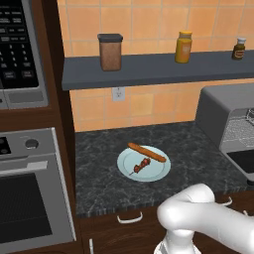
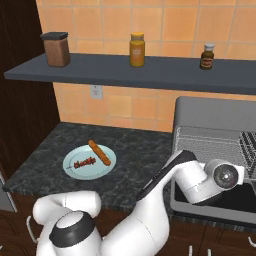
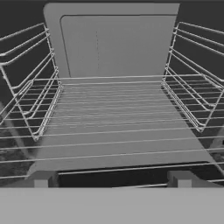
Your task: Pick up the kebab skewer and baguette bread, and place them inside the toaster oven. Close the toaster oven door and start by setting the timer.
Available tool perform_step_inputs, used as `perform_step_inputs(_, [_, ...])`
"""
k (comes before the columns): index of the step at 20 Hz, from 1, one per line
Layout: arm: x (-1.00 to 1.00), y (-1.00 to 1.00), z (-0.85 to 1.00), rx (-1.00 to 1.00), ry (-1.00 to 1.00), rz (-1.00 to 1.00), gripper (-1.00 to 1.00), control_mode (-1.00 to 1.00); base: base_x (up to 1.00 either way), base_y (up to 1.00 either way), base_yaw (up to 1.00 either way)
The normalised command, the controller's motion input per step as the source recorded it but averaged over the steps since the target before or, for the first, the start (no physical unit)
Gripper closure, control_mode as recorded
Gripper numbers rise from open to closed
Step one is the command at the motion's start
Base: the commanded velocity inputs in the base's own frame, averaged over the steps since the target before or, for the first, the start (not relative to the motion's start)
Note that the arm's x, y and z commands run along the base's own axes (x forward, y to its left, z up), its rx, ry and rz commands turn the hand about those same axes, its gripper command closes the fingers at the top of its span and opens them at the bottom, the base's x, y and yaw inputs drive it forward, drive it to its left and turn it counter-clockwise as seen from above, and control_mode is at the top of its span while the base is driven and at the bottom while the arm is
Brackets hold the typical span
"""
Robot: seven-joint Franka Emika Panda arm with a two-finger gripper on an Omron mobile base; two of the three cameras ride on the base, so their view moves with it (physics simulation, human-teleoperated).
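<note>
Left side: built-in microwave (image 1: 20, 54) with a keypad, print too small to read, and a steel built-in oven (image 1: 30, 193) below it. The dark speckled desk (image 1: 99, 183) carries a pale plate (image 1: 126, 168) near its middle. On the plate lies the baguette bread (image 1: 147, 152), a slim orange-brown stick set diagonally across the far side of the plate. Just beside it, nearer the front edge, lies the kebab skewer (image 1: 141, 165), a short thin stick with small dark red-brown chunks, shorter than the baguette. They lie close together; whether they touch cannot be told.

Shelf (image 2: 125, 70) above holds a brown jar with a dark lid (image 2: 56, 49), a yellow bottle (image 2: 137, 49) and a small dark bottle (image 2: 207, 56) with a label too small to read.

Right side: the toaster oven (image 2: 215, 112), boxy grey metal with rounded top edges, stands on the desk. The toaster oven door (image 2: 200, 205) is folded down open, dark glass facing up. Wire racks (image 3: 113, 113) and side rails show inside, with a plain grey back wall.

The hand (image 3: 113, 178) sits at the oven mouth, pointing into the cavity above the lowered door, fingers spread wide apart and gripping nothing. The plate with both foods lies well apart to the left of the hand.
</note>
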Motion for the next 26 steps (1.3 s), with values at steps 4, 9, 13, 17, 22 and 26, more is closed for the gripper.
perform_step_inputs(4, [-0.16,0.02,0.62,0.01,0.0,0.0,-1.0,-1.0,0.0,0.0,0.0])
perform_step_inputs(9, [-0.15,0.23,0.5,0.0,0.05,0.0,-1.0,-1.0,0.0,0.0,0.0])
perform_step_inputs(13, [-0.27,0.33,0.12,0.0,0.11,0.0,-1.0,-1.0,0.0,0.0,0.0])
perform_step_inputs(17, [-0.17,0.44,0.06,0.0,0.11,0.0,-1.0,-1.0,0.0,0.0,0.0])
perform_step_inputs(22, [-0.32,0.73,0.04,0.0,0.12,0.0,-1.0,-1.0,0.0,0.0,0.0])
perform_step_inputs(26, [-0.53,0.99,0.0,0.0,0.13,0.05,-1.0,-1.0,0.0,0.0,0.0])
